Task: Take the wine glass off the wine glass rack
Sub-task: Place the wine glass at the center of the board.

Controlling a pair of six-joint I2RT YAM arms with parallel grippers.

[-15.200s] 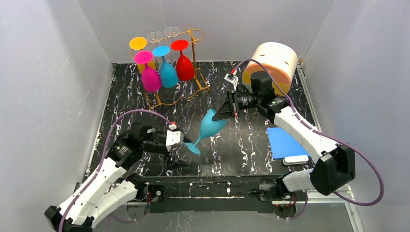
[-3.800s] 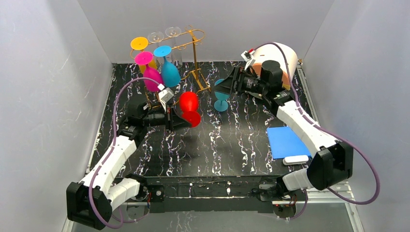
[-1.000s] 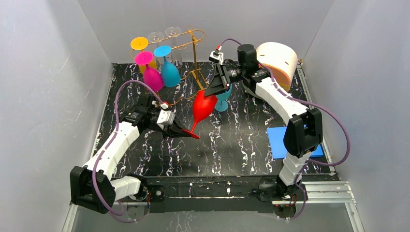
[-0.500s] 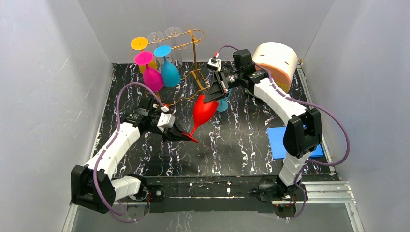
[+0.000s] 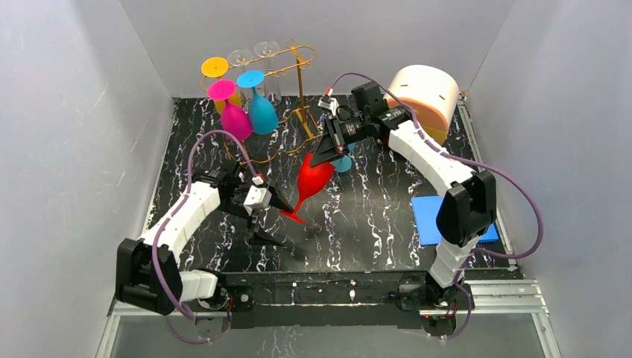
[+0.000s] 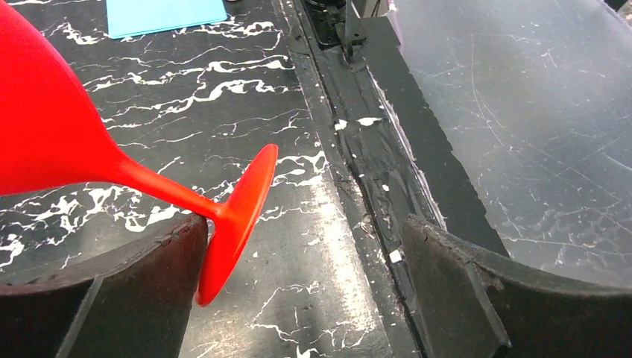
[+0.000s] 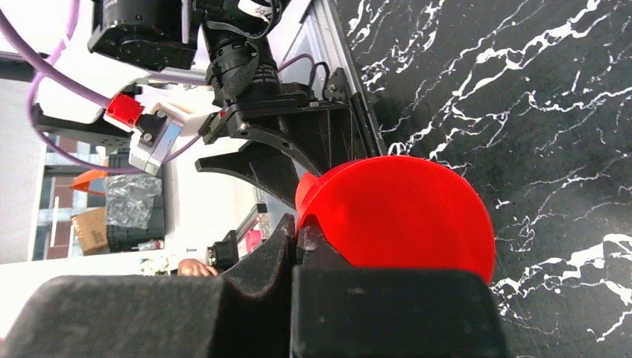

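The gold wire wine glass rack (image 5: 298, 71) stands at the back left with magenta (image 5: 235, 119), blue (image 5: 261, 112) and yellow glasses hanging from it. A red wine glass (image 5: 313, 177) is off the rack, tilted above the table, foot toward the left arm. My right gripper (image 5: 325, 152) is shut on the rim of its bowl (image 7: 402, 216). My left gripper (image 5: 274, 218) is open beside the glass's foot (image 6: 237, 216). The foot rests against the left finger (image 6: 141, 283), and the other finger stands well apart.
A teal glass (image 5: 343, 162) stands upright on the black marbled table (image 5: 373, 224), just behind the right gripper. A cream and orange cylinder (image 5: 422, 93) sits at the back right. A blue mat (image 5: 432, 216) lies at the right. The table's front edge (image 6: 387, 164) is close to the left gripper.
My left gripper is still open and has moved a little lower beside the red glass's foot. My right gripper keeps holding the glass by the rim.
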